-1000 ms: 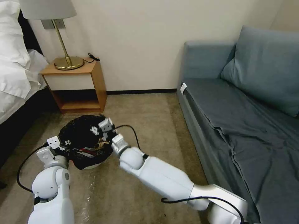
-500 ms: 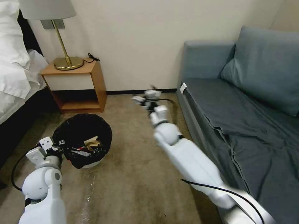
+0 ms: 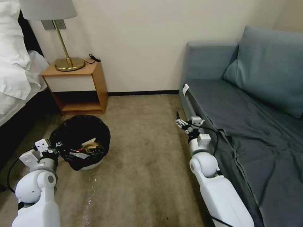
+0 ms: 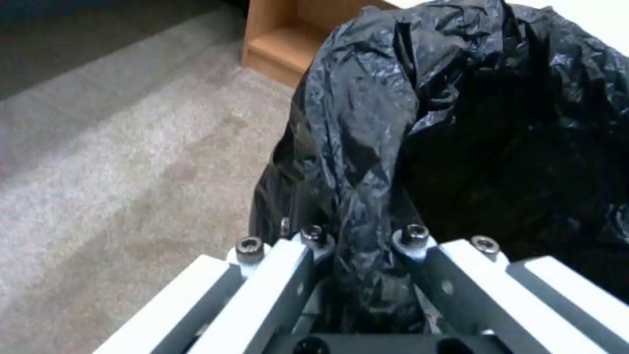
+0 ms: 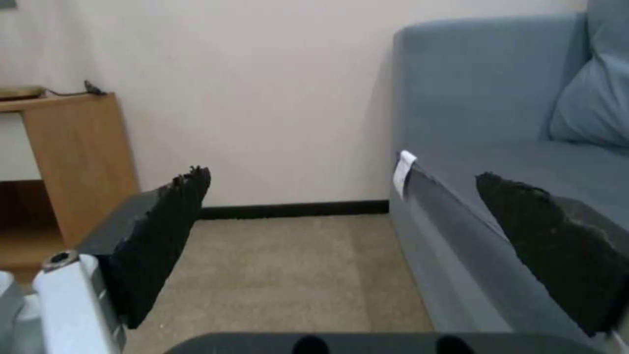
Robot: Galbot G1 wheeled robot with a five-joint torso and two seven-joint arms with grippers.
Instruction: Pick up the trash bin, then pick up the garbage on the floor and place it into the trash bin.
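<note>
The trash bin is shown upright on the carpet in front of the nightstand, its long axis vertical and its mouth facing up. Its near rim and black bag liner are pinched by the left gripper. Inside the bin, a tan cardboard scrap and a red-and-white snack packet are seen; other pieces cannot be told apart. A strip of clear plastic is seen on the visible floor, so collection is judged not wholly done. The right gripper is held beside the sofa's front edge, well apart from the bin, jaws spread wide with nothing between them.
</note>
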